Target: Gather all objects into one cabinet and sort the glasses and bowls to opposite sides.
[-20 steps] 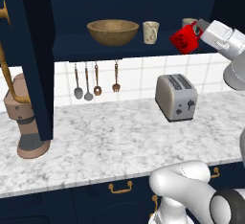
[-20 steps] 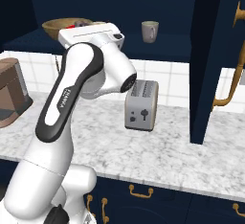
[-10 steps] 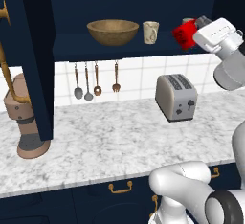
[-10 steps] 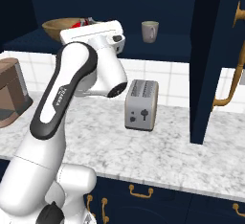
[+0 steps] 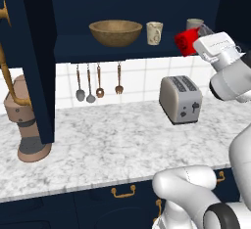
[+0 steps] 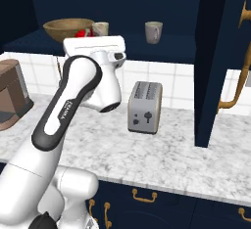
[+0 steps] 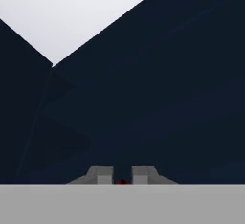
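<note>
One glossy red cup (image 5: pixel 187 42), wooden bowl (image 5: pixel 115 32)

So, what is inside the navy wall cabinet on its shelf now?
On the cabinet shelf: wooden bowl, cream mug, grey-white mug. The gripper holds the red cup there, partly covered.

We see little of the red cup (image 5: pixel 187 42), half covered by the white hand; the grey-white mug (image 5: pixel 194 24) peeks from behind it. In the hand view, only a red speck (image 7: pixel 122 182) shows between the fingertips.
</note>
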Robot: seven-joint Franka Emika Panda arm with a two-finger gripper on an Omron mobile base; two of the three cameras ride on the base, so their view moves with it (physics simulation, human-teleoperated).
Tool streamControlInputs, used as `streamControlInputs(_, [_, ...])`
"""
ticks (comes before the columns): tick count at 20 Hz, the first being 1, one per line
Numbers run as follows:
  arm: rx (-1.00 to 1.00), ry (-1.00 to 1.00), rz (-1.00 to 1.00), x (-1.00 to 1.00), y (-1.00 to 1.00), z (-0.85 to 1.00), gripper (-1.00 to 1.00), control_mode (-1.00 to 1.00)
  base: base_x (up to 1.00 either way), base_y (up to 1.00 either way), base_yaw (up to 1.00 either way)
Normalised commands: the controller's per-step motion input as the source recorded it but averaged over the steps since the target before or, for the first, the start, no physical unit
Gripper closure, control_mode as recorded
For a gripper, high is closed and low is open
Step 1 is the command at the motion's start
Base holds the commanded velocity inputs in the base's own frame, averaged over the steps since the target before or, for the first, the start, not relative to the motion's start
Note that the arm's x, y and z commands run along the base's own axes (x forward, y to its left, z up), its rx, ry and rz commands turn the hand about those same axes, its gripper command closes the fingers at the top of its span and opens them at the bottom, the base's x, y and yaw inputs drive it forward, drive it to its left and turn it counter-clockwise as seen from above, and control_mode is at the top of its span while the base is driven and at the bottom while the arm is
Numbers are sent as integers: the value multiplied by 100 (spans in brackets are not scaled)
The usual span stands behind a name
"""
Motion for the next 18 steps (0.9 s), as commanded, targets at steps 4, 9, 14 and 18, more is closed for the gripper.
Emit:
streamControlInputs(4, [12, 3, 0, -1, -19, -5, 100, -100, 0, 0, 0])
streamControlInputs(9, [7, 9, 0, -10, -17, -3, 100, -100, 0, 0, 0])
streamControlInputs(14, [0, 1, -2, -5, -4, -4, 100, -100, 0, 0, 0])
streamControlInputs(18, [2, -29, -11, 3, 0, 12, 100, -100, 0, 0, 0])
